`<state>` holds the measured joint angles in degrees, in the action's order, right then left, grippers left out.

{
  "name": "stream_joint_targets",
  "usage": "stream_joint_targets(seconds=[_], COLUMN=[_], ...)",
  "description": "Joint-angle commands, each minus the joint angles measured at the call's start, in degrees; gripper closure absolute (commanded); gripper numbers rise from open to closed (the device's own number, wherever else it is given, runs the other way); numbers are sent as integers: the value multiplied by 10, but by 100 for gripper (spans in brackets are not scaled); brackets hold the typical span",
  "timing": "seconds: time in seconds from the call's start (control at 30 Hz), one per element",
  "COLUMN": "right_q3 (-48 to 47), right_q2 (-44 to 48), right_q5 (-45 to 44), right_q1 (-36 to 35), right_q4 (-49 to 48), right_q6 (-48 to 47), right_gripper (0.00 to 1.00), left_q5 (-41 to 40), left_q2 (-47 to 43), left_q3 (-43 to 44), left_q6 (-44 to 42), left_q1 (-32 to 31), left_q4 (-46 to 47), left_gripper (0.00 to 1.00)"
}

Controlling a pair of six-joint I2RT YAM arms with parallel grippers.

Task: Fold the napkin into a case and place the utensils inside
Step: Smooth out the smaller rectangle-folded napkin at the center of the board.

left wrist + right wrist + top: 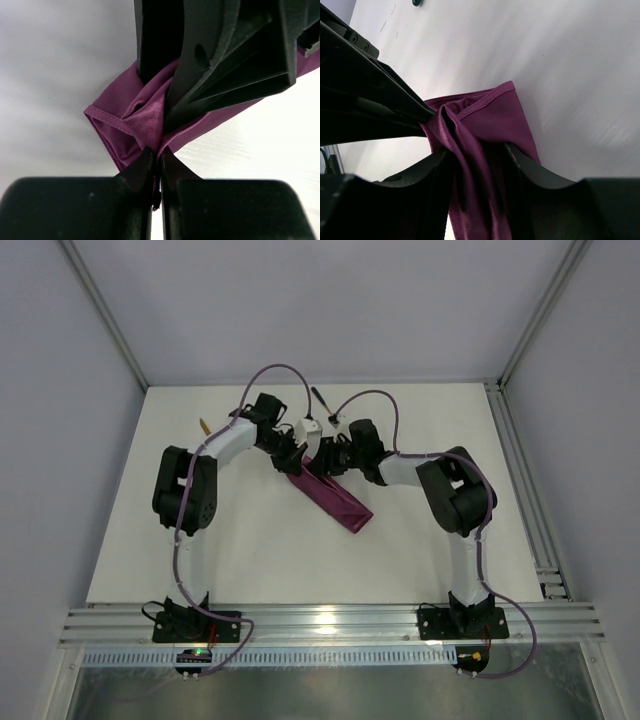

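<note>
The magenta-purple napkin [338, 505] lies folded into a narrow strip slanting across the middle of the table. At the strip's far end, my left gripper [159, 150] is shut on a pinched fold of the napkin [145, 115]. My right gripper [477, 152] faces it closely, its jaws apart with bunched napkin [490, 115] hanging loosely between them. In the top view the left gripper [291, 460] and right gripper [328, 458] nearly touch. One utensil [320, 398], with a black handle, lies behind the grippers. Another utensil [203, 426] shows a gold tip beside the left arm.
The white table [250, 550] is ringed by grey enclosure walls. A metal rail [530, 510] runs along its right edge, and another rail [320, 625] along the near edge carries both arm bases. The right gripper's black fingers [215, 75] fill the top of the left wrist view.
</note>
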<state>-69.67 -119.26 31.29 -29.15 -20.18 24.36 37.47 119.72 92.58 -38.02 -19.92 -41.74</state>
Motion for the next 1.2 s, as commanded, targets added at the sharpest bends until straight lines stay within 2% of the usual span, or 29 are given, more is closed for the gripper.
stream_joint_targets(seconds=[0.0, 0.23, 0.5, 0.97, 1.03, 1.1, 1.13, 1.17], right_q3=[5, -4, -2, 17, 20, 23, 23, 23], right_q2=[15, 50, 69, 39, 32, 28, 25, 23], right_q5=[12, 22, 59, 31, 24, 20, 16, 15], right_q1=[0, 22, 22, -15, -18, -17, -17, -17], right_q4=[-43, 14, 65, 10, 14, 14, 14, 14], right_q6=[-1, -24, -87, -90, -92, -92, -91, -88], right_gripper=[55, 50, 47, 46, 48, 55, 63, 67], left_q5=[-10, -17, -10, -21, -19, -16, -14, -12], left_q2=[-23, -19, -20, -14, -16, -16, -18, -19], left_q3=[-5, -13, -10, -8, -6, -6, -7, -7], left_q6=[31, 15, 37, 105, 113, 120, 122, 129], left_q1=[-3, -4, -4, -8, -8, -8, -8, -8], left_q4=[24, 0, 13, 37, 39, 42, 43, 45], left_gripper=[95, 99, 97, 92, 89, 85, 84, 83])
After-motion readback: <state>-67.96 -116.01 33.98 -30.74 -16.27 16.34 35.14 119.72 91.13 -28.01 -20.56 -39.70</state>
